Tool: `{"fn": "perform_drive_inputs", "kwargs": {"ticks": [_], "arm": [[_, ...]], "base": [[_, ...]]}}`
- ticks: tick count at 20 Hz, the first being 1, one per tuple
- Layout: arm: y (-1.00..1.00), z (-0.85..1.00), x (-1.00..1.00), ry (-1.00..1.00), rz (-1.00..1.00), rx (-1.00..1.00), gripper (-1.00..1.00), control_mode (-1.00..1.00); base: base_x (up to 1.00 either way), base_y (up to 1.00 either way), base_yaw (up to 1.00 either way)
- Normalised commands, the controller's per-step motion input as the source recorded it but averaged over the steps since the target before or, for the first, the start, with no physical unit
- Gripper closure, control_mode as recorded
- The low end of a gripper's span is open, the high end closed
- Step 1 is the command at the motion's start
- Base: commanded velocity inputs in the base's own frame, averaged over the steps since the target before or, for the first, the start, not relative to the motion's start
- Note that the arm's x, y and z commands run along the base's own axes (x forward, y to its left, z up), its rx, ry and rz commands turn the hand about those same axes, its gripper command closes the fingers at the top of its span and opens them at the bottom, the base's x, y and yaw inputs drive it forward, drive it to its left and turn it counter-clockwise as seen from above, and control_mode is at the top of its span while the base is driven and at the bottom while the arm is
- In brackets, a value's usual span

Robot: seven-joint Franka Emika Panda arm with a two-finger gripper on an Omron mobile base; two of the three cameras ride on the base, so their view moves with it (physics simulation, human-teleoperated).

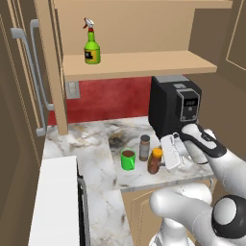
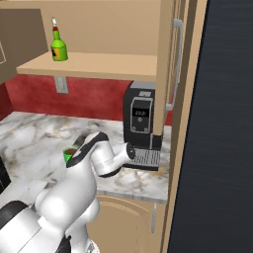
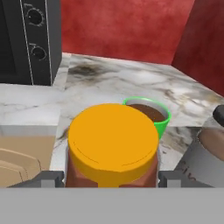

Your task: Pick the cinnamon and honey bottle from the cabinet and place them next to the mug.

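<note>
The honey bottle [image 1: 154, 159], amber with a yellow-orange cap, stands upright at counter level just right of the green mug [image 1: 128, 159]. The grey-brown cinnamon [image 1: 144, 147] stands behind them, close to both. My gripper [image 1: 159, 162] reaches in from the right and is shut on the honey bottle. In the hand view its cap [image 3: 113, 140] is right in front of the gripper [image 3: 111, 179], with a finger [image 3: 50, 178] pressed on each side; the mug [image 3: 162, 124] sits just beyond and the cinnamon [image 3: 205, 157] at right. The cabinet [image 1: 139, 65] hangs above.
A green spray bottle [image 1: 92, 47] stands on the cabinet shelf. A black coffee machine [image 1: 173, 108] stands right behind my hand. A dark appliance with knobs [image 3: 26, 39] sits left in the hand view. The counter's front edge [image 1: 163, 181] is close to the bottle.
</note>
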Motion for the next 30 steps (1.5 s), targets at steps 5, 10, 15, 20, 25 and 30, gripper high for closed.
{"fn": "perform_drive_inputs", "kwargs": {"ticks": [5, 10, 15, 20, 25, 30], "arm": [[0.0, -0.32, 0.23, 0.0, 0.0, 0.02, 1.0, -1.0], [-0.03, -0.17, 0.28, 0.0, 0.0, 0.0, 1.0, -1.0], [-0.06, -0.02, 0.25, 0.0, 0.0, 0.0, 1.0, -1.0], [-0.01, -0.01, 0.04, 0.0, 0.0, 0.0, 1.0, -1.0], [0.0, -0.02, 0.0, 0.0, 0.0, 0.0, 1.0, -1.0], [0.0, 0.0, 0.0, 0.0, 0.0, -0.06, 1.0, -1.0]], "base": [[0.0, 0.0, 0.0], [0.0, 0.0, 0.0], [0.0, 0.0, 0.0], [0.0, 0.0, 0.0], [0.0, 0.0, 0.0], [0.0, 0.0, 0.0]]}}
